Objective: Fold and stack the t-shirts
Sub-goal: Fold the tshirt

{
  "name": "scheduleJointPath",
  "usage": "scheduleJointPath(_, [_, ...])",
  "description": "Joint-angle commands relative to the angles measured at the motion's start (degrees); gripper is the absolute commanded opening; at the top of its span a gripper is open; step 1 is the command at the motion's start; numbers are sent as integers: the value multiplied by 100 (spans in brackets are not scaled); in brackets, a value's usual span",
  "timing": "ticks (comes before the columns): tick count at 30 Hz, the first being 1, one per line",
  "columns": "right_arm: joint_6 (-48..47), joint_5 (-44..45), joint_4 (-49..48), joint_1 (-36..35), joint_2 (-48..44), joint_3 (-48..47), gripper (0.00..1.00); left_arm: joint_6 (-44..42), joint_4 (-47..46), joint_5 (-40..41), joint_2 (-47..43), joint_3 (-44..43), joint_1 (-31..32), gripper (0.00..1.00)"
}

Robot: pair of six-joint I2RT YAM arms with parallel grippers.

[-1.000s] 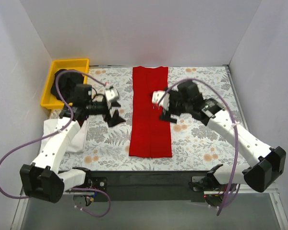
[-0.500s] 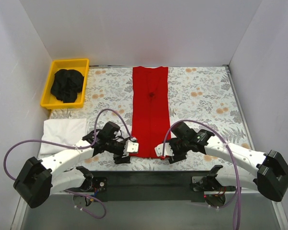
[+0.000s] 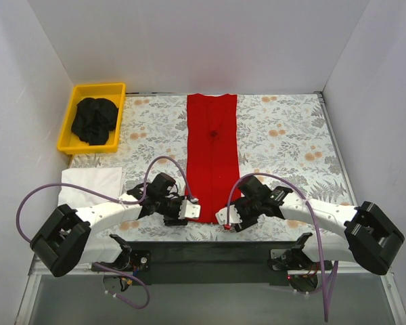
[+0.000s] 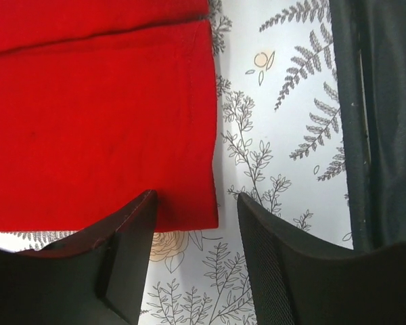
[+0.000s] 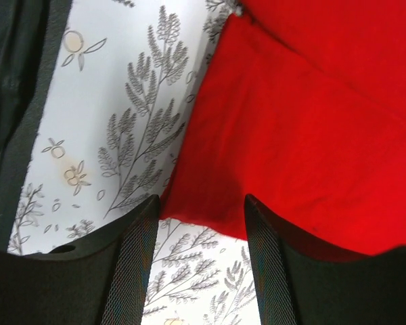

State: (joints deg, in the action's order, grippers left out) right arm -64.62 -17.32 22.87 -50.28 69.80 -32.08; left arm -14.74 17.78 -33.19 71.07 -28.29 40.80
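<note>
Red t-shirt [image 3: 212, 156] runs near-to-far; left gripper [image 4: 195, 200], right gripper [image 5: 201, 200] close together, seemingly straddling near corners.

The red t-shirt [image 3: 212, 156] lies flat and smooth down the middle of the table [image 3: 284, 149], folded into a long narrow strip with its sleeves tucked in. The strip runs from the far edge almost to the near edge, where its hem ends in square corners with an overlapping fold edge visible. The white t-shirt [image 3: 91, 183] rests as a folded, roughly rectangular pad at the table's near left side, well apart from the red one. The black t-shirt [image 3: 97, 120] sits crumpled in a heap inside the yellow bin [image 3: 73, 95] at the far left corner.
</note>
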Motion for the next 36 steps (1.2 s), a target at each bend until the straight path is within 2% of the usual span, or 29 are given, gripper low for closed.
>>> scheduleJointPath(1, [-191, 62, -248, -34, 174, 175, 60, -266, -214, 120, 21, 122, 42, 49])
scheduleJointPath(4, [-191, 97, -292, -43, 314, 210, 54, -336, -179, 146, 39, 193, 60, 40])
scheduleJointPath(5, [-183, 132, -292, -43, 411, 219, 51, -345, -170, 155, 39, 201, 69, 32])
scheduleJointPath(6, [-122, 159, -292, -52, 446, 228, 42, -362, -117, 138, 21, 193, 69, 27])
scheduleJointPath(7, [-95, 185, -310, -52, 499, 237, 37, -371, -100, 111, 4, 193, 69, 24])
scheduleJointPath(8, [-60, 229, -327, -52, 491, 246, 29, -389, -82, 94, -14, 193, 69, 20])
scheduleJointPath(9, [19, 238, -336, -43, 491, 254, 23, -398, -38, 85, -31, 193, 78, 12])
scheduleJointPath(12, [352, 291, -310, -165, 316, 176, 1, -346, 163, -12, -215, 114, 156, 0])
scheduleJointPath(17, [906, 63, 304, -596, -167, -53, 1, 155, 717, -240, -506, -281, 578, 0])
scheduleJointPath(22, [1162, 45, 736, -413, -458, -597, 1, 990, 1236, -425, -814, -764, 676, 0])
scheduleJointPath(25, [908, -61, 946, -132, -398, -957, 1, 921, 1508, -662, -709, -1221, 281, 0])
scheduleJointPath(29, [451, -130, 1026, 360, -99, -1475, 1, 640, 1483, -979, -305, -1880, -544, 0])
scheduleJointPath(33, [-110, -254, 1026, 1062, 446, -2221, 1, 306, 1535, -1180, 607, -2907, -1081, 0])
scheduleJointPath(36, [-393, -386, 1026, 1493, 981, -2810, 1, 262, 1265, -1207, 1144, -3252, -1337, 0])
